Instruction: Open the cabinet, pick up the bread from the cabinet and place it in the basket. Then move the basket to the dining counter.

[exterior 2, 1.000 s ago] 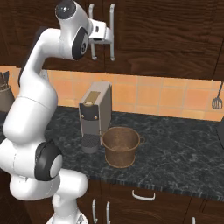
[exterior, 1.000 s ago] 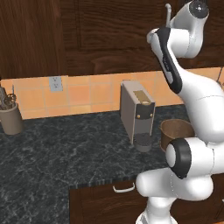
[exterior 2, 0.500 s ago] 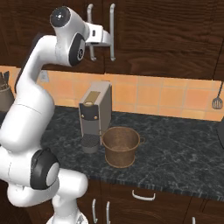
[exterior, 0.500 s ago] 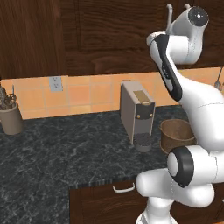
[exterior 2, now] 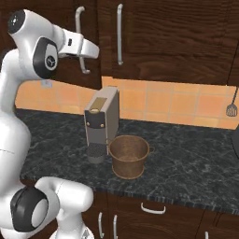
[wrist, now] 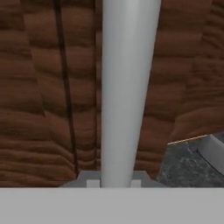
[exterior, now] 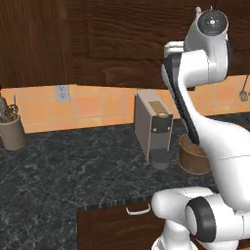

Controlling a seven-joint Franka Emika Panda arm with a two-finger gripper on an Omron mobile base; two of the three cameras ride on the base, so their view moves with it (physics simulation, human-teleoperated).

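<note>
My hand [exterior 2: 84, 58] pinches the left cabinet [exterior 2: 177, 42] handle [exterior 2: 81, 39]. Left door partly open. Basket [exterior 2: 129, 156] sits on the bench [exterior 2: 196, 163], right of the coffee machine [exterior 2: 99, 122].

Your robot: a glossy white arm with dark joints

You're looking at smooth, rounded white shells on every link, swelling into fat bulbs at the joints. The wrist ends in a round dark grey cap ringed in black, with a small pale mark at its centre where it faces you. A black band runs down the inner side of the upper link. The hand is a boxy white block with a small dark spot on its side. No cables or screws show.
</note>
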